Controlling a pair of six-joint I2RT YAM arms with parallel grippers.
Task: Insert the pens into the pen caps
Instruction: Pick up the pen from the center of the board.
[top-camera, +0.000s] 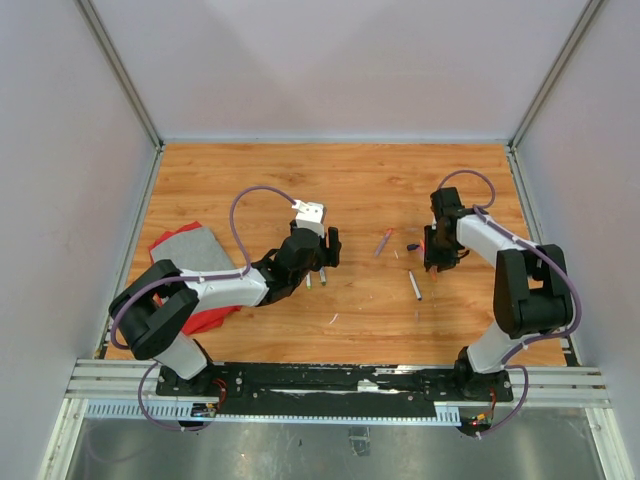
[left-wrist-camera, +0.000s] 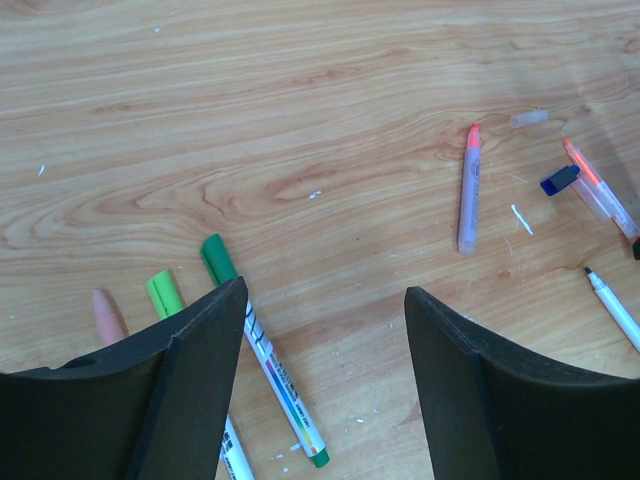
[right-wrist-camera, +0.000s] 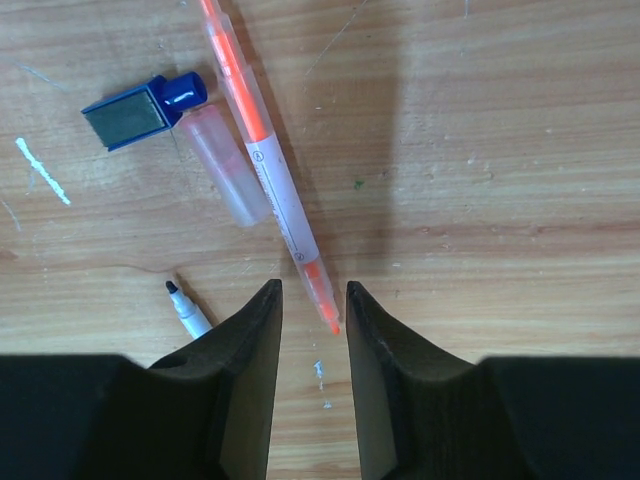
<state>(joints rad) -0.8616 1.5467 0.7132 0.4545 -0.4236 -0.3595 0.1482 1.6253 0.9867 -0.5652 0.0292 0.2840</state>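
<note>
My left gripper (left-wrist-camera: 325, 300) is open and empty, low over the wood. A white pen with a green cap (left-wrist-camera: 262, 358) lies partly under its left finger (left-wrist-camera: 190, 380). A light green cap (left-wrist-camera: 166, 295) and a pink cap (left-wrist-camera: 106, 315) lie to the left. A purple-barrelled pen with a pink tip (left-wrist-camera: 468, 190) lies further off. My right gripper (right-wrist-camera: 314, 290) is narrowly open. The near tip of an orange pen (right-wrist-camera: 268, 170) lies between its fingertips. A clear pinkish cap (right-wrist-camera: 225, 165) and a blue cap (right-wrist-camera: 145, 108) lie beside that pen. A black-tipped white pen (right-wrist-camera: 188, 310) shows by the left finger.
A red and grey cloth (top-camera: 190, 262) lies at the table's left side. A grey pen (top-camera: 415, 286) lies between the two arms. A small clear cap (left-wrist-camera: 529, 119) lies near the purple pen. White walls and metal rails enclose the table (top-camera: 340, 180).
</note>
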